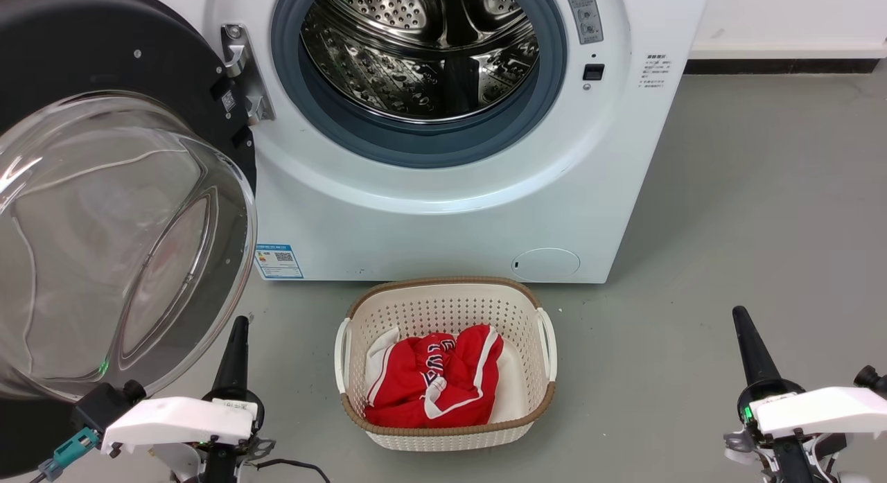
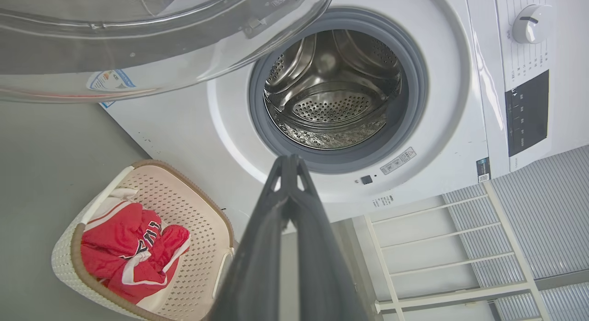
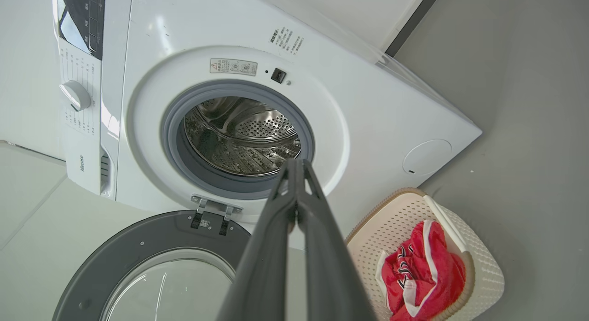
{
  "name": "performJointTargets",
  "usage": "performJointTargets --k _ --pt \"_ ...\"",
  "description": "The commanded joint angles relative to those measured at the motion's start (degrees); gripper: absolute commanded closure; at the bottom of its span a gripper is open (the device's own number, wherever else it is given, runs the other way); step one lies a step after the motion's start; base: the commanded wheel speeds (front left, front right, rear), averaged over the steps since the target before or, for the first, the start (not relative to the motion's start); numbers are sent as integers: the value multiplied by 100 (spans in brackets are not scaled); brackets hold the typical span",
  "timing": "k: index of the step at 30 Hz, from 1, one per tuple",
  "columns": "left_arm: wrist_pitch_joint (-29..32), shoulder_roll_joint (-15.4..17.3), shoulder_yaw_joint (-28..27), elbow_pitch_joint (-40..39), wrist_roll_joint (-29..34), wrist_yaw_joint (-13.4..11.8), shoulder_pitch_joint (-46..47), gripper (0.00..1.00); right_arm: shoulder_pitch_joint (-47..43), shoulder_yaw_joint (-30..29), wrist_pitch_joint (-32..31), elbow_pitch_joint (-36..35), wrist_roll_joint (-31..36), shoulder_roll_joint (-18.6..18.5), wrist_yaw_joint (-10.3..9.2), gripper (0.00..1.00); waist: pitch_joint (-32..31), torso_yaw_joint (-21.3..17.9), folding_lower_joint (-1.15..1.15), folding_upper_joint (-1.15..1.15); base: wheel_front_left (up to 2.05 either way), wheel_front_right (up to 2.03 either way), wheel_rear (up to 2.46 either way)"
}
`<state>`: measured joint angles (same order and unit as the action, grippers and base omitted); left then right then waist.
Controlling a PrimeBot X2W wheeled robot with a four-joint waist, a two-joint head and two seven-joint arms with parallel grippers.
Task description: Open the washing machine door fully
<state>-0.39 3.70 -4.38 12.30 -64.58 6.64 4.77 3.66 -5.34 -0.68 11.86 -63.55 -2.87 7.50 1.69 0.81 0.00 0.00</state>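
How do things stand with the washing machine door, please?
Left gripper and right gripper shut, empty. Washing machine door swung wide, drum exposed. Laundry basket with red garment on floor, clear of door.

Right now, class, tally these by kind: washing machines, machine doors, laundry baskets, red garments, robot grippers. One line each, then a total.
washing machine: 1
washing machine door: 1
laundry basket: 1
red garment: 1
grippers: 2 (left gripper, right gripper)
Total: 6
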Motion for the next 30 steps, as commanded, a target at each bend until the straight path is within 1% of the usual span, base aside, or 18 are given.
performJointTargets --k 1,19,30 --pt "43 5 -37 -25 -182 37 115 100 170 -20 -47 -15 -194 -1 0 100 -5 -3 0 0 0 0 0" --pt "294 -28 -106 54 -1168 60 149 100 209 -58 -254 71 -1215 -1 0 100 -52 -28 0 0 0 0 0" --pt "421 -45 -141 95 -1647 71 160 100 246 -78 -356 118 -1714 -1 0 100 -79 -42 0 0 0 0 0"
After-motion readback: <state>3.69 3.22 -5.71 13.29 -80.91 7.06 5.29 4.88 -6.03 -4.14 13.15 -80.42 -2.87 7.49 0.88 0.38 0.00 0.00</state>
